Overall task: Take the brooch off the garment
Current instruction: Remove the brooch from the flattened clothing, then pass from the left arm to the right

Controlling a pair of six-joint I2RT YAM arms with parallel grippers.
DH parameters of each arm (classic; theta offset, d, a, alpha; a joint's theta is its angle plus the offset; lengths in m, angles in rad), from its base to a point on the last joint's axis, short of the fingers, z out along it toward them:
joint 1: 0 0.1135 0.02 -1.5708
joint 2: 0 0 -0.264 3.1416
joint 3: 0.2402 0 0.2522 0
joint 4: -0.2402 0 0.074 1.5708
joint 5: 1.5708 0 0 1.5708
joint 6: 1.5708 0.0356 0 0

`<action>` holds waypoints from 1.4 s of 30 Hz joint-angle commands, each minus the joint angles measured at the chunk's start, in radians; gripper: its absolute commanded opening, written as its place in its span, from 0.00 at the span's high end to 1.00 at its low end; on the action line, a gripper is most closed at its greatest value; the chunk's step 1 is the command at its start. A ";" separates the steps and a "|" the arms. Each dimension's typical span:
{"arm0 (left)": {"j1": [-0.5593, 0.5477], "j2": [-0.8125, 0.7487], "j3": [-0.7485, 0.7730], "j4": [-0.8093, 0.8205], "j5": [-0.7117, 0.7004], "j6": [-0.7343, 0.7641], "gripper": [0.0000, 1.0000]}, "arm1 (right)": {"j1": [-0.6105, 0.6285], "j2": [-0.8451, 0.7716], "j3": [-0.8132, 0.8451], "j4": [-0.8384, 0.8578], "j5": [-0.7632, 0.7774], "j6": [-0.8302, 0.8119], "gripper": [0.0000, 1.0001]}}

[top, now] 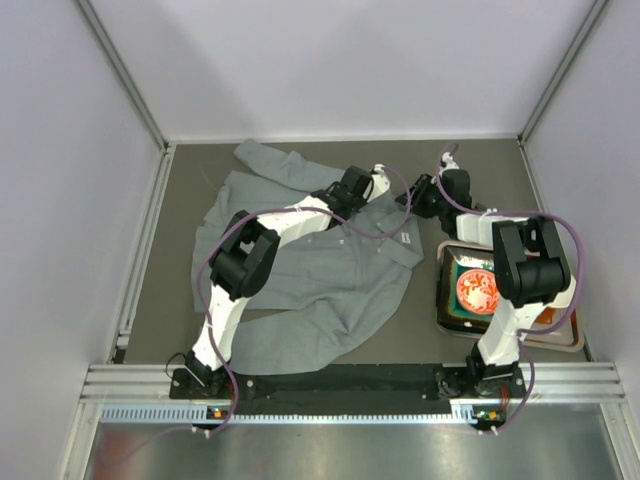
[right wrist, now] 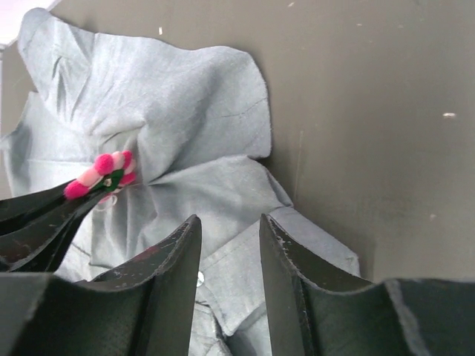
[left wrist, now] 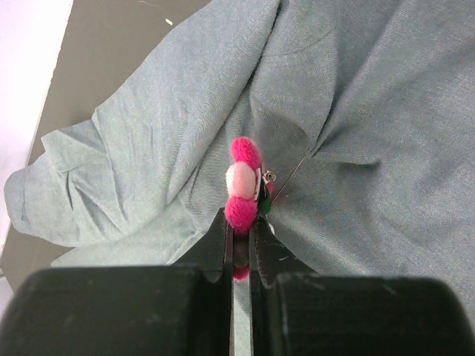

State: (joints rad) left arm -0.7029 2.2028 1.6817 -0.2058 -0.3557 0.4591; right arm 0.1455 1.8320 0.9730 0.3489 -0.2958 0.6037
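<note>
The grey garment [top: 320, 270] lies rumpled across the dark table. In the left wrist view my left gripper [left wrist: 241, 222] is shut on the lower petal of the pink brooch [left wrist: 243, 185]. The brooch stands edge-on above the fabric [left wrist: 148, 148], and its thin metal pin runs into a pucker of cloth to the right. The right wrist view shows the same brooch [right wrist: 100, 174] at the tips of the left fingers [right wrist: 44, 215], with the shirt [right wrist: 171, 111] drawn into folds around it. My right gripper [right wrist: 230, 222] hangs open over the shirt's edge, with nothing between its fingers.
A metal tray [top: 440, 300] with a round orange-red item [top: 477, 290] sits at the right of the table, beside the right arm. A white button [right wrist: 199, 278] shows under the right fingers. White walls enclose the table on three sides.
</note>
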 commanded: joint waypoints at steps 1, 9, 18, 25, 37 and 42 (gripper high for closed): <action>-0.001 -0.061 0.010 -0.001 -0.015 -0.008 1.00 | 0.005 0.013 0.032 0.093 -0.123 0.046 0.64; 0.002 -0.089 0.019 -0.052 -0.045 -0.129 1.00 | 0.097 0.174 0.197 -0.039 -0.102 0.030 0.69; 0.005 -0.104 0.055 -0.184 -0.065 -0.172 1.00 | 0.098 0.184 0.247 -0.329 0.253 0.005 0.68; 0.086 -0.245 0.115 -0.380 0.266 -0.454 1.00 | 0.098 -0.003 0.194 -0.347 0.258 -0.074 0.65; 0.327 -0.491 -0.249 -0.095 1.297 -0.954 1.00 | 0.132 -0.580 -0.106 -0.498 -0.331 -0.174 0.55; 0.332 -0.529 -0.358 0.144 1.506 -1.142 1.00 | 0.172 -0.657 -0.206 -0.449 -0.443 -0.219 0.55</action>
State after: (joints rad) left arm -0.3637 1.7252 1.3842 -0.3035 0.8551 -0.4900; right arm 0.2871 1.1912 0.8242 -0.1139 -0.5720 0.4389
